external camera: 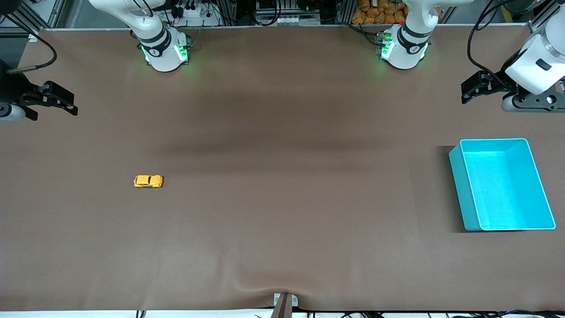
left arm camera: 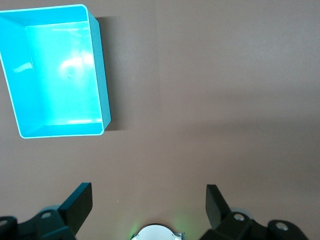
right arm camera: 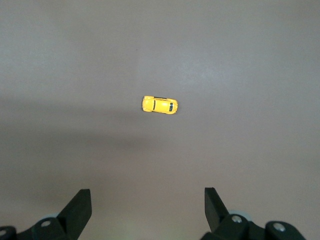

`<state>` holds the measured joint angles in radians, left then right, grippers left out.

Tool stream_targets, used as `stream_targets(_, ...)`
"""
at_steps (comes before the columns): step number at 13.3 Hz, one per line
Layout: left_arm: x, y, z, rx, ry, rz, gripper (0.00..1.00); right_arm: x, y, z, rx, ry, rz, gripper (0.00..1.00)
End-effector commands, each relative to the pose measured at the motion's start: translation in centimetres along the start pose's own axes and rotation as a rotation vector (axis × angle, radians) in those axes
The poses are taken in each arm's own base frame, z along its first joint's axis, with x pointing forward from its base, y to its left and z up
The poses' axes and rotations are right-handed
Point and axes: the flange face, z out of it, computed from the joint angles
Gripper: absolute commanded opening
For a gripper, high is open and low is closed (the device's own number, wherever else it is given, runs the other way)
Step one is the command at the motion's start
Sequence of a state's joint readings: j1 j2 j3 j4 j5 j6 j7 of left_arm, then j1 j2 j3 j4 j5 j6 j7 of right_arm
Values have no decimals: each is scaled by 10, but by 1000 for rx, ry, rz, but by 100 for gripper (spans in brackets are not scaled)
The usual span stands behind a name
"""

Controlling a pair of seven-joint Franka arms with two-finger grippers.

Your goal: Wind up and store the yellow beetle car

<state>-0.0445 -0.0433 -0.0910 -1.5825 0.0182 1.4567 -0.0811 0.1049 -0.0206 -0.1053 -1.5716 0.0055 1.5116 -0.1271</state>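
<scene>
- Bench (external camera: 282, 221): brown mat, fills the frame.
- Teal bin (external camera: 468, 194): lower right of the front view, open top.
- Left end effector (external camera: 473, 90): upper right edge, up in the air, fingers wide, nothing held. Arm waits.
- Right end effector (external camera: 59, 102): upper left edge, wide, nothing held. Arm waits.
- Yellow beetle car (external camera: 148, 181): left of centre, alone on the bench, well apart from the bin.

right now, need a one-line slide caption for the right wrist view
Open right gripper hovers above the brown table, the tiny orange-yellow beetle toy car lying untouched below.
</scene>
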Motion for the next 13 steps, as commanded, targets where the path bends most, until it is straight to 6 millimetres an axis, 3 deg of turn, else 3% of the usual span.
stream_targets(1,-2,-3,-6,26,3,0,100,-1,-3,1,22,-9,15,100)
stream_targets(8,-1,-3,-8,26,8,-1,100,-2,-5,3,83,-5,5,100)
stream_targets(13,1,-11,-11,19,15,-15,100,-2,3,4,-36,-18,-31,100)
